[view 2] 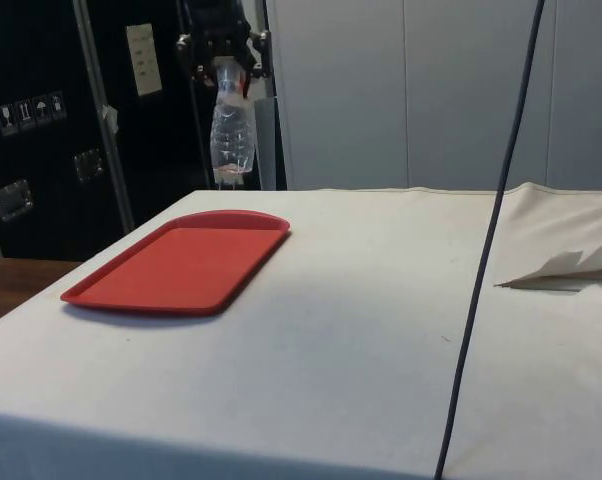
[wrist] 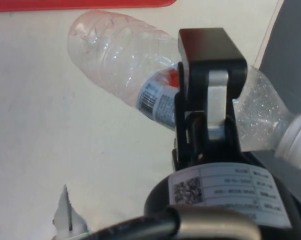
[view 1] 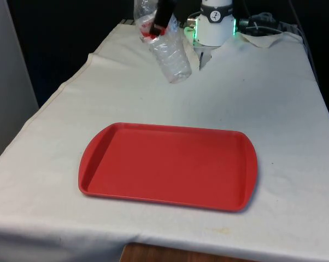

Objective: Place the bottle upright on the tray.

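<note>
While the bottle hangs in the air, the figure is read from the tray as landmark.

Landmark: red tray (view 1: 170, 166), lying flat on the white-clothed bench (view 1: 274, 98), with nothing on it.

Bottle: clear plastic bottle (view 1: 170, 54) with a red-and-white label band, held off the bench, above the cloth beyond the tray's far edge and toward the front view's left of the tray's middle. In the side view the bottle (view 2: 232, 135) hangs above the tray's far end, its base clear of the surface.

Gripper: black gripper (view 1: 160, 22) pressed onto the bottle at its upper part, near the label and shoulder; the wrist view shows the gripper (wrist: 205, 100) clamped across the body just below the neck, the white cap (wrist: 295, 142) sticking out past it.

Long axis: nearly vertical in the side view, cap uppermost; in the front view it leans, the base swung toward the tray and toward the front view's right. The bottle is therefore roughly upright but tilted.

Governing relation: the bottle's base points down and away from the gripper, toward the tray; the tray lies nearer the front camera than the bottle and lower.

Step in hand (judgement): carrying toward the tray; placement not yet made.

Next move (judgement): bring the base over the tray's flat floor, take out the lean, then lower until the base bears.

Risk (judgement): a light, empty-looking bottle set down tilted may tip on release.
</note>
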{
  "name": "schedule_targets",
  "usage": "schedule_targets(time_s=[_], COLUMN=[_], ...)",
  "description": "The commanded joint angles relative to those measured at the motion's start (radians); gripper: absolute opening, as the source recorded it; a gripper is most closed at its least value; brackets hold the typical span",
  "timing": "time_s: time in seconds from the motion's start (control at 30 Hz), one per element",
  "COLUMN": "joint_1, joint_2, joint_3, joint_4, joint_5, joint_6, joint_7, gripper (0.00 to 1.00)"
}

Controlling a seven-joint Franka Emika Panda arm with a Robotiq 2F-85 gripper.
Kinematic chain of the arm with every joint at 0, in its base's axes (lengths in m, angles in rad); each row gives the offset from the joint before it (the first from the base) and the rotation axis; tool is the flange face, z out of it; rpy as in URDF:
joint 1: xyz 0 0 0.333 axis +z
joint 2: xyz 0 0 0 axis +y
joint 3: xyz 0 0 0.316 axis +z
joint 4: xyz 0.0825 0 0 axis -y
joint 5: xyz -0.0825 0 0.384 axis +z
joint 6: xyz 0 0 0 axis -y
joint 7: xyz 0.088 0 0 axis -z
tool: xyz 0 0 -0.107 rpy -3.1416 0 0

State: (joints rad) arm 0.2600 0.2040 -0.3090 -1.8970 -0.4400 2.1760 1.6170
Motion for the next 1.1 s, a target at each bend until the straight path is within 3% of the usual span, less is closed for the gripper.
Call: schedule_targets(time_s=[0.0, 0.13, 0.47, 0.5, 0.7, 1.07], joint_1=[0.003, 0.000, 0.000, -0.002, -0.001, -0.003], joint_2=[0.007, 0.016, 0.074, 0.068, 0.110, 0.153], joint_3=[-0.002, 0.002, -0.001, 0.002, -0.002, 0.003], joint_4=[0.005, 0.008, 0.037, 0.033, 0.064, 0.107], joint_5=[-0.015, -0.022, -0.083, -0.071, -0.120, -0.179], joint_6=[0.015, 0.015, 0.087, 0.070, 0.108, 0.100], joint_7=[0.016, 0.011, 0.049, 0.035, 0.069, 0.095], gripper=[0.33, 0.33, 0.33, 0.33, 0.33, 0.33])
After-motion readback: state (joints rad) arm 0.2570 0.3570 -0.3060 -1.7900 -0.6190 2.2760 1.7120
